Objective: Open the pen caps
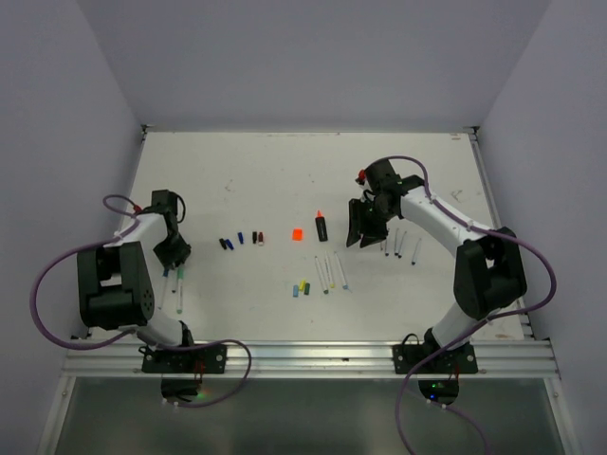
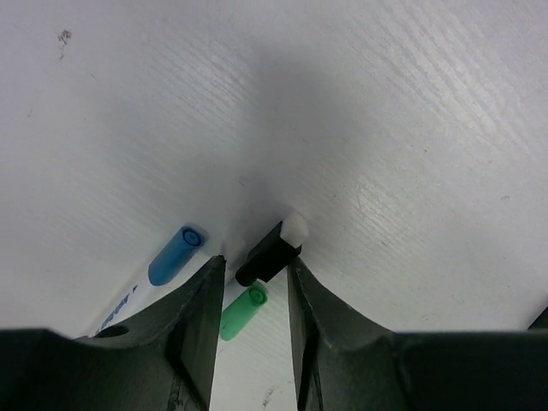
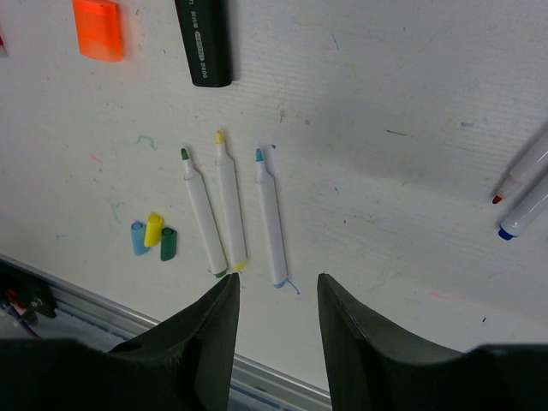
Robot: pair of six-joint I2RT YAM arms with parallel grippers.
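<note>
My left gripper (image 1: 172,252) is low over the table's left side and open. A black-capped pen (image 2: 267,254) lies slantwise between its fingertips (image 2: 211,282). It touches the right one and leaves a gap to the left one. A blue-capped pen (image 2: 175,255) and a green-capped pen (image 2: 241,312) lie just beside it. My right gripper (image 3: 276,287) is open and empty above three uncapped white pens (image 3: 229,210). Loose blue, yellow and green caps (image 3: 153,231) lie left of them. The orange cap (image 3: 98,28) and black marker (image 3: 205,43) lie farther off.
Several small dark caps (image 1: 242,240) lie mid-table. Several more pens (image 1: 399,245) lie under the right arm, two showing in the right wrist view (image 3: 524,190). The metal rail (image 1: 303,358) runs along the near table edge. Walls close the left, right and back.
</note>
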